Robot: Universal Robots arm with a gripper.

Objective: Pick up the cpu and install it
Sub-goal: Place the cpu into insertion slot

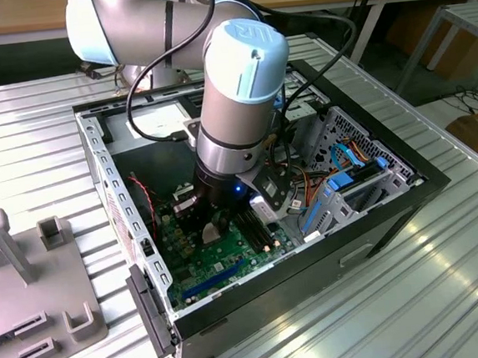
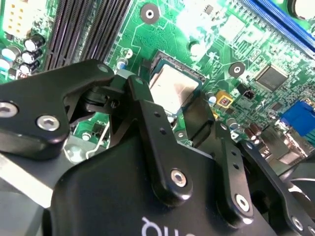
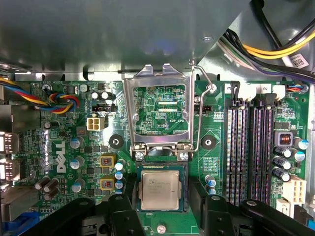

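**CPU sitting in the socket, claw straddling it**

The arm is reaching down into the open case (image 1: 376, 217), which lies on its side on the ribbed metal worktop (image 1: 400, 299), so the green board (image 3: 59, 113) faces up and the arm can come in from above.

The cpu (image 3: 160, 189) is that small flat square with the dull silver-grey lid. It's lying flat inside the black socket (image 2: 184, 69), edges lined up with the socket walls. To me it looks seated, not hanging from anything.

The claw (image 3: 162, 196) is spread a bit wider than the chip. In the first wrist view its black fingers (image 3: 129, 196) stand one on each side, just outside the socket's edges, with a sliver of gap to the chip on both sides. So it's not pinching anything, more like bracketing the spot. My guess is that keeps the chip centred between the pads.

The shiny stamped-steel frame (image 3: 157, 73) is flipped up on its hinge, away from the claw, and you can see the board through its square window. The thin wire lever (image 3: 199, 113) is up beside it. That makes sense, since the socket has to be open for the chip to go in, and nothing is clamped down yet.

The long black slots (image 3: 248, 147) run next to the socket, well clear of the fingers.
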